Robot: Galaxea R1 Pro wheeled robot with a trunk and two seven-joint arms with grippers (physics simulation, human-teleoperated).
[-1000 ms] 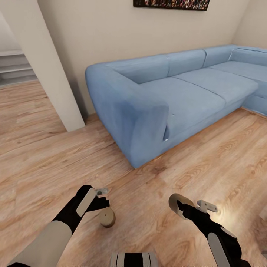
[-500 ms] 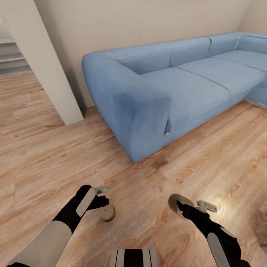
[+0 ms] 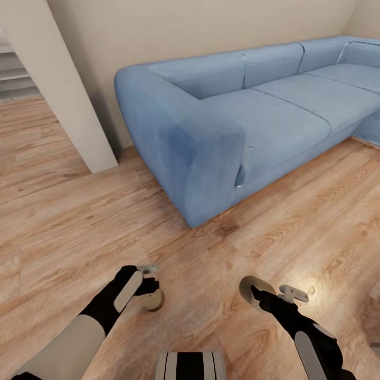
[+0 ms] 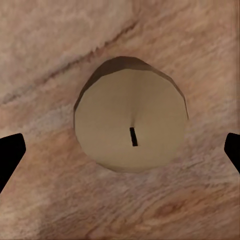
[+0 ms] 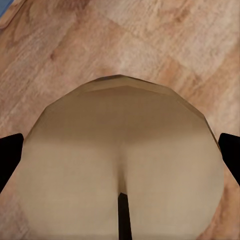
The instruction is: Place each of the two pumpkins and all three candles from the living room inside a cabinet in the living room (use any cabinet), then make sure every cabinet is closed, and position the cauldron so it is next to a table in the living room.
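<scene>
Two beige candles show. One candle (image 3: 154,302) stands upright on the wood floor just under my left gripper (image 3: 149,283). In the left wrist view this candle (image 4: 131,129) sits centred with its wick up, and the left gripper (image 4: 120,150) is open, its black fingertips (image 4: 10,156) wide apart and clear of it. My right gripper (image 3: 257,292) is shut on the other candle (image 3: 247,285), held above the floor. In the right wrist view that candle (image 5: 120,165) spans the whole gap of the right gripper (image 5: 120,155). The pumpkins, cabinet, cauldron and table are out of view.
A large blue corner sofa (image 3: 221,121) stands ahead, its near arm about a metre from my grippers. A white wall corner (image 3: 63,89) rises at the left, with steps (image 3: 16,74) behind it. Wood floor (image 3: 316,211) stretches to the right along the sofa front.
The camera has shifted, so the sofa sits slightly higher in the picture. My left gripper has moved a little closer over the floor candle. The right gripper still holds its candle.
</scene>
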